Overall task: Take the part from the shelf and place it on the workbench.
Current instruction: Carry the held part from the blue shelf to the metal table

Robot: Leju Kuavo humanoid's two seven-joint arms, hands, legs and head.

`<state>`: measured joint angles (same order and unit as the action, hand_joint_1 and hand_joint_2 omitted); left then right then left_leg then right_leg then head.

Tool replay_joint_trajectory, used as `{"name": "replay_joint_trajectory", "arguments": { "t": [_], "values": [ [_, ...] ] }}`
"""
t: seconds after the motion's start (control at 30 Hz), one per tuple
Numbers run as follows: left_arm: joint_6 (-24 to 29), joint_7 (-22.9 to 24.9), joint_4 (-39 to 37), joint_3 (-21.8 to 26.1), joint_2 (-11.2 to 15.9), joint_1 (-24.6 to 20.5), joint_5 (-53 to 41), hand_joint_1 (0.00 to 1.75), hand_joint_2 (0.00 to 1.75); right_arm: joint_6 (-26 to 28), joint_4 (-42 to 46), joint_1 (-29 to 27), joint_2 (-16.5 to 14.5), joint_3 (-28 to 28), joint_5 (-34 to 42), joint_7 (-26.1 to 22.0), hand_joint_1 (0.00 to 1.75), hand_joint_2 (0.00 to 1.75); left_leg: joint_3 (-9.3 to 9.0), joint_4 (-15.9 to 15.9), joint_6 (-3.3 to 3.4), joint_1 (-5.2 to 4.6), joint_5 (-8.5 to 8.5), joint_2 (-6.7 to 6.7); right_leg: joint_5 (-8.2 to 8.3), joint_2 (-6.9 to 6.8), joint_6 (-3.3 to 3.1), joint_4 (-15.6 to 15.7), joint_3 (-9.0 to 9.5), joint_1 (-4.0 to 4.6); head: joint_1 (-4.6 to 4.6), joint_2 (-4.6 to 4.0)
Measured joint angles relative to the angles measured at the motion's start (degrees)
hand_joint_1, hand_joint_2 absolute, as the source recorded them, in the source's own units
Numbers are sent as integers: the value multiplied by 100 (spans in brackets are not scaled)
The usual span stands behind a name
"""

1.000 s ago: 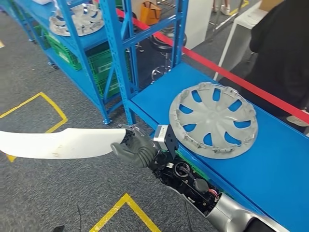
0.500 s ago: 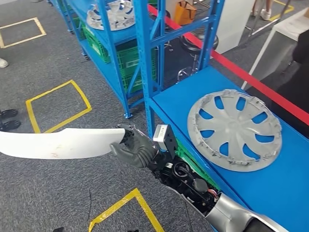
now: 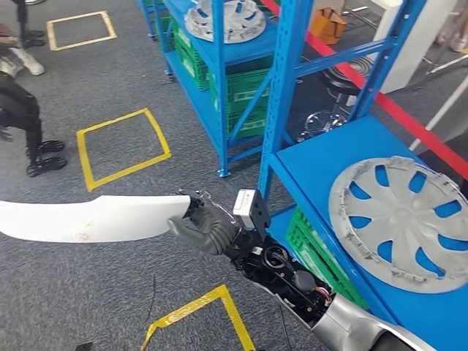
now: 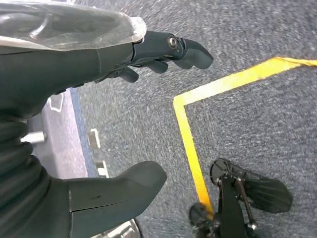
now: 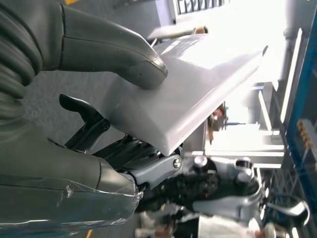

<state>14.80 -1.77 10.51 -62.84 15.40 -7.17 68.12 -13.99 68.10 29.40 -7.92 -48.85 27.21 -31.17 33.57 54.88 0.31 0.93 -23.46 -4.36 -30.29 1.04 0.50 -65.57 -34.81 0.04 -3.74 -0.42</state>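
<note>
The part is a long white curved panel (image 3: 88, 218) held level above the grey carpet, reaching to the picture's left edge in the head view. My right hand (image 3: 205, 227) grips its near end. In the right wrist view the thumb (image 5: 112, 49) presses on the top face of the panel (image 5: 186, 94) and the dark fingers (image 5: 123, 148) curl under it. My left hand (image 4: 56, 74) hangs over the carpet with fingers and thumb apart and nothing in it.
A blue shelf (image 3: 320, 161) on my right carries a grey hubcap (image 3: 400, 219), with green crates (image 3: 314, 248) beneath and a blue upright (image 3: 278, 95) close to my right hand. Behind it, another rack holds a second hubcap (image 3: 226, 18). Yellow floor squares (image 3: 121, 142) mark the carpet. A humanoid robot's legs (image 3: 22, 110) stand far left.
The whole picture has shifted: the shelves and hubcap slid right as the camera turned left. My right hand and the white panel keep the same place in the view.
</note>
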Motion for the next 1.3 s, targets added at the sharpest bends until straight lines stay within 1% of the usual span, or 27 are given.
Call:
{"name": "replay_joint_trajectory", "arguments": {
  "t": [0.07,0.1,0.13,0.17,0.2,0.27,0.33,0.37,0.4,0.43,0.47,0.53,0.57,0.63,0.7,0.77,0.83,0.87,0.9,0.93,0.97,1.0,1.07,1.13,1.2,1.23,1.3],
  "values": [
    [4,-1,0,0,-1,-11,14,0,175,-28,-8,12,-1,0,-21,-8,175,175,5,9,-21,-2,7,-133,333,257,-50,766,328,-3,-1,0],
    [4,-2,0,0,-1,-15,21,0,175,-42,-15,18,-3,-1,-33,-10,175,175,21,7,-45,6,19,-193,389,343,-57,961,407,1,-2,0],
    [3,-5,0,0,0,-13,26,0,175,-57,-24,23,-7,-2,-44,-13,175,175,38,-4,-80,16,36,-254,383,355,-58,1031,432,7,0,0],
    [-2,-11,0,0,4,-1,24,0,175,-70,-31,28,-17,-3,-61,-13,175,175,50,-26,-121,27,58,-319,398,298,-65,1066,444,8,3,0],
    [-10,-18,1,0,5,14,15,0,175,-78,-37,31,-30,-5,-81,-10,175,175,62,-29,-149,36,62,-310,420,235,-86,1104,465,5,4,0],
    [-31,-32,2,0,5,17,-19,0,175,-82,-43,37,-64,-9,-131,-4,175,175,177,197,-195,22,-87,-47,471,97,-142,1197,514,-13,-7,0],
    [-40,-40,2,0,-4,-22,-47,0,175,-82,-63,28,-83,-17,-178,8,175,175,516,903,-243,17,-458,272,488,-59,-173,1234,529,-1,-20,0],
    [-42,-43,2,0,-10,-41,-56,0,175,-82,-79,17,-84,-21,-197,14,175,175,713,1307,-271,25,-628,329,486,-145,-180,1232,524,5,-22,0],
    [-44,-44,2,0,-16,-50,-64,0,175,-82,-97,5,-85,-28,-216,18,175,175,844,1582,-293,34,-710,355,481,-224,-180,1230,520,10,-22,0],
    [-47,-44,2,0,-21,-51,-73,0,175,-82,-113,-6,-87,-35,-229,20,175,175,867,1646,-309,42,-687,373,475,-297,-178,1227,518,12,-22,0],
    [-49,-44,2,0,-24,-51,-81,0,175,-82,-124,-12,-90,-41,-238,20,175,175,757,1456,-319,49,-559,399,465,-362,-170,1224,519,12,-23,0],
    [-53,-44,2,-1,-21,-61,-92,0,175,-82,-133,-11,-102,-48,-251,24,175,175,289,602,-320,42,-208,597,431,-475,-131,1205,533,24,-23,0],
    [-56,-44,2,-1,-21,-73,-96,0,175,-84,-136,-9,-110,-50,-264,29,175,175,93,233,-293,29,-85,687,408,-523,-103,1190,538,42,-18,0],
    [-63,-42,2,0,-23,-91,-100,0,175,-90,-144,-6,-131,-62,-302,41,175,175,-45,-53,-214,-2,-31,756,372,-598,-51,1170,549,78,-4,0],
    [-68,-31,2,0,-22,-87,-94,0,175,-103,-163,-6,-152,-83,-343,51,175,175,-37,-49,-135,-1,-19,631,335,-668,-4,1157,563,74,4,0],
    [-75,-22,2,-1,-20,-86,-80,0,175,-126,-180,-2,-179,-102,-377,54,175,175,-45,-62,-74,12,-11,527,155,-523,54,921,487,39,5,0],
    [-81,-25,2,-1,-17,-90,-60,0,175,-154,-205,2,-201,-119,-412,52,175,175,-50,-67,-29,17,-5,428,-220,-259,89,202,176,13,7,0],
    [-87,-31,2,0,-17,-91,-48,0,175,-169,-230,1,-205,-128,-424,50,175,175,-49,-66,-16,13,-5,370,-400,-190,93,-245,-38,11,8,0],
    [-91,-39,2,0,-17,-88,-35,0,175,-182,-259,-2,-207,-138,-433,50,175,175,-50,-65,-9,8,-4,300,-499,-157,92,-587,-214,10,7,0],
    [-95,-49,2,0,-17,-82,-22,0,175,-195,-290,-3,-211,-147,-436,49,175,175,-51,-63,-8,3,-4,222,-483,-137,83,-725,-300,10,7,0],
    [-98,-56,2,0,-17,-75,-11,0,175,-204,-316,1,-218,-157,-436,48,175,175,-56,-61,-7,1,-4,141,-348,-116,64,-610,-269,10,7,0],
    [-98,-60,2,0,-19,-68,-3,0,175,-210,-337,9,-228,-167,-436,46,175,175,-64,-57,-8,1,-4,62,-126,-68,40,-273,-131,10,7,0],
    [-98,-64,2,0,-25,-64,4,0,175,-216,-368,36,-252,-187,-437,43,175,175,-60,-45,-22,4,-1,-84,285,169,-13,593,239,1,7,0],
    [-98,-67,2,0,-28,-59,5,0,175,-218,-395,59,-269,-202,-435,38,175,175,-19,-44,-74,17,21,-211,417,335,-40,1032,418,-1,8,0],
    [-98,-67,2,0,-20,-26,9,0,175,-227,-419,68,-291,-211,-435,31,175,175,13,-74,-155,37,59,-321,428,263,-76,1096,441,4,9,0],
    [-98,-67,2,0,-20,-5,16,0,175,-240,-431,75,-307,-215,-435,25,175,175,32,-56,-185,39,43,-273,453,198,-107,1136,461,1,9,0],
    [-97,-66,3,0,-21,9,31,0,175,-279,-456,105,-349,-222,-434,0,175,175,211,300,-236,27,-177,20,503,56,-169,1219,495,-13,2,0]
  ]
}}
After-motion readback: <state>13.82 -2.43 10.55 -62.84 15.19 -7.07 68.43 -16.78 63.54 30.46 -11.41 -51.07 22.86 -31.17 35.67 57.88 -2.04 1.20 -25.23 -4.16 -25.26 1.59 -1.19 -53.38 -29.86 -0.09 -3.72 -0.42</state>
